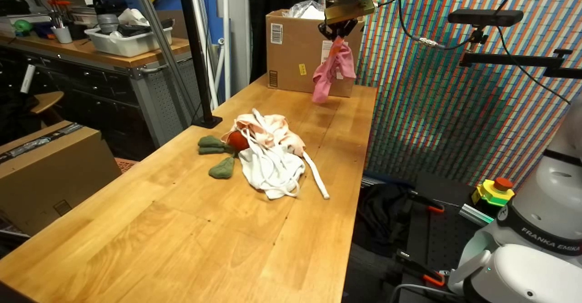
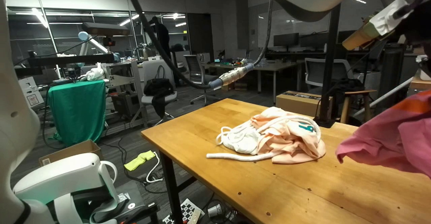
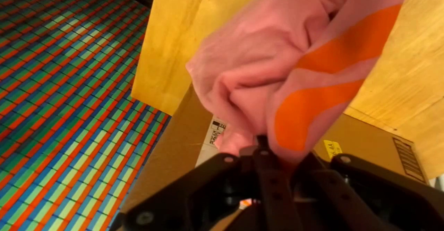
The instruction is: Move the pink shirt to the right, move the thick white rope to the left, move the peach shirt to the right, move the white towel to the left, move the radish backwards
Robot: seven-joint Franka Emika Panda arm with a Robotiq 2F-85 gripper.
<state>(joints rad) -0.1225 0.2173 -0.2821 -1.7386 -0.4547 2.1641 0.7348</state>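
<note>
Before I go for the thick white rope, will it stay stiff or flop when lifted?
The thick white rope will probably flop, but in broad curves rather than sharp kinks, as it arcs smoothly over the peach shirt. Lifting it could drag that shirt along, since one stretch disappears at the folds.
</note>
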